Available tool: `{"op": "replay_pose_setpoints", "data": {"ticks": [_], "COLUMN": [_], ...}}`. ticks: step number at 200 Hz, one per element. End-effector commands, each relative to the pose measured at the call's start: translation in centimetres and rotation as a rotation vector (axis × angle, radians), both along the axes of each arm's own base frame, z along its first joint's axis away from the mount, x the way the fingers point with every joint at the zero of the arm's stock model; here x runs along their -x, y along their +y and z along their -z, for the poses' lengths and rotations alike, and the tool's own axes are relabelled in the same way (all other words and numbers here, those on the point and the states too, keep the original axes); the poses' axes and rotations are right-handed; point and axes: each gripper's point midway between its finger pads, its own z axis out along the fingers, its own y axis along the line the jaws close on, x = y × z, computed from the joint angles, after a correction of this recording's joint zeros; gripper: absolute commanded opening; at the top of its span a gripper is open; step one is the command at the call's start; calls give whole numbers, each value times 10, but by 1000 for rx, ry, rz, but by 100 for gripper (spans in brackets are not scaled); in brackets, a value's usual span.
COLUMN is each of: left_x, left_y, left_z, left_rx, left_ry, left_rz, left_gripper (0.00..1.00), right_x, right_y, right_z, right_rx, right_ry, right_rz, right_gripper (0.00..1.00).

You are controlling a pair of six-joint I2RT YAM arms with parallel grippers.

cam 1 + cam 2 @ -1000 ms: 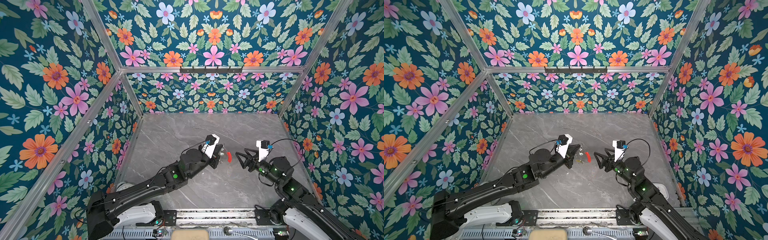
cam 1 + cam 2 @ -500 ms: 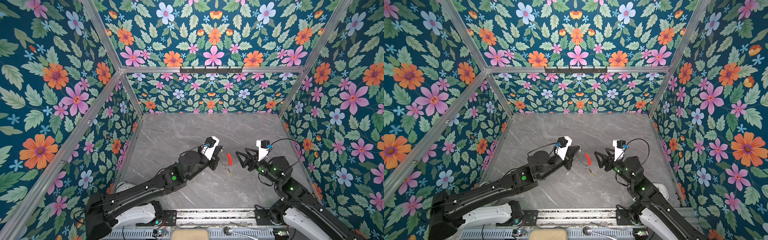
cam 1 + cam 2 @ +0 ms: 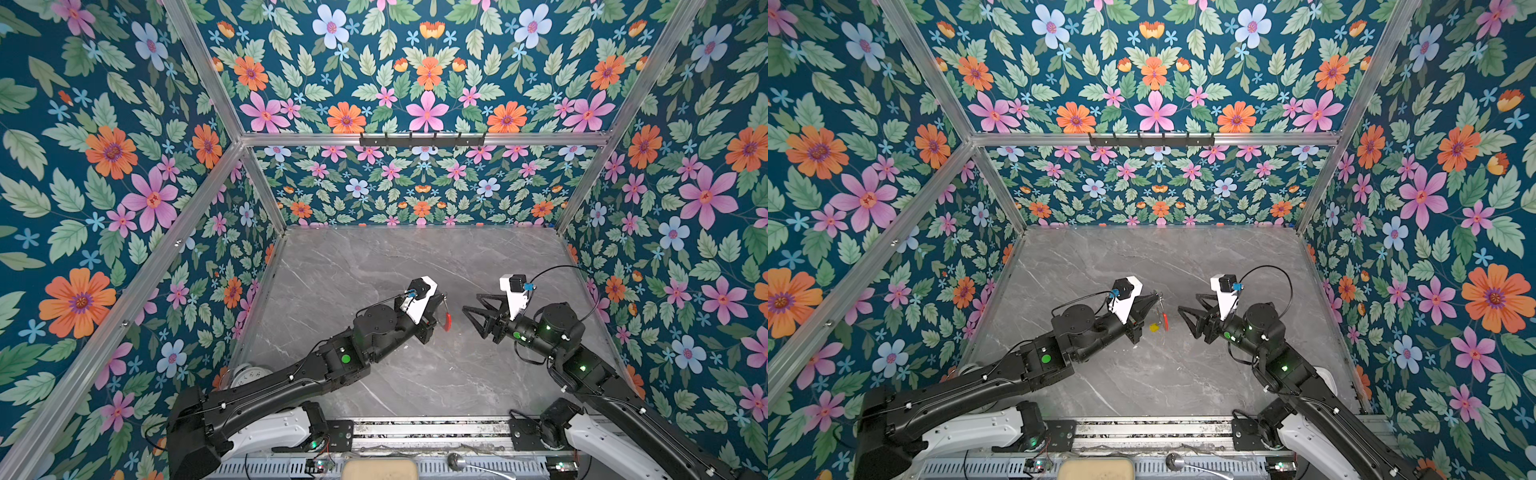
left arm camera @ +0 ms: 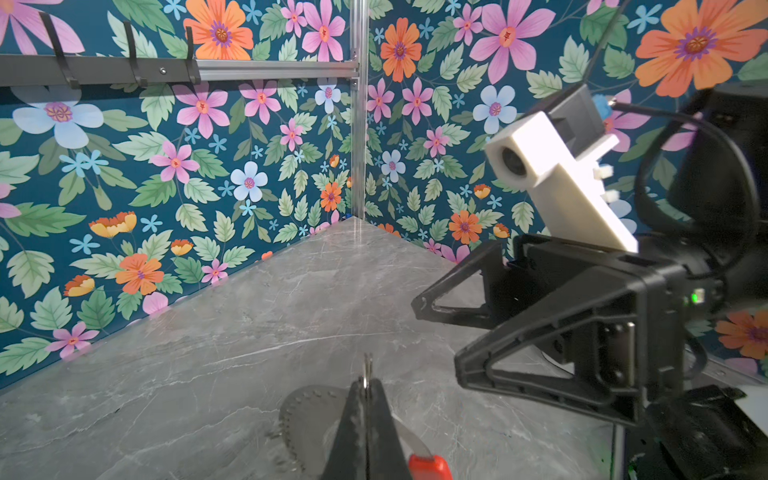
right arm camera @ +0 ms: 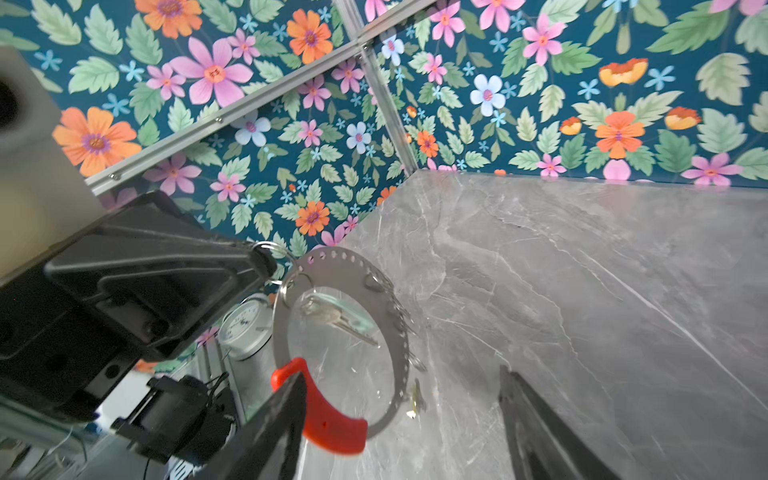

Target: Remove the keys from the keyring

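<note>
Clenching a split ring [image 5: 273,245] on keyring [image 5: 340,259], L fingers [image 4: 353,415] are holding it up, R fingers [image 5: 274,432] gaping just beside keyring.

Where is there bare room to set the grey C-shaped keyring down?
Crowded: the middle, where the left gripper grips the grey C-shaped keyring with its red section facing the open right gripper; a white round clock sits near-left under the left arm. Bare: the grey marble tabletop beyond them to the floral back wall, and the near-centre patch between the arms.
</note>
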Motion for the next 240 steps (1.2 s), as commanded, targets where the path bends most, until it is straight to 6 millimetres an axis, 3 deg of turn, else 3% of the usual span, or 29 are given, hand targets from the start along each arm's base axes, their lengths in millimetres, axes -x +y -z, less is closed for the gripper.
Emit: {"op": "replay_pose_setpoints", "data": {"ticks": [1,59,130,212,240], "left_x": [9,22,41,43,42], "left_y": [0,7,13,3,0], "left_z": [-17,-19,-25,-4,0], "left_rx": [63,112,160,-67,-149], "left_ry": [-57,-82,-91,183,276], "left_rz": [54,154,286,326,318], "left_gripper": [0,0,0,0,0], "right_x": [11,33,35,40,40], "right_y": [13,29,36,28,26], "right_z": [-17,-43,-41,-40,-39], "right_rx": [-26,-131,-144,-115,-104], "right_ry": [-75,-137,-95,-6,24], "right_rz": [-121,-378,-437,-393,-382], "right_gripper": [72,68,61,61,56]}}
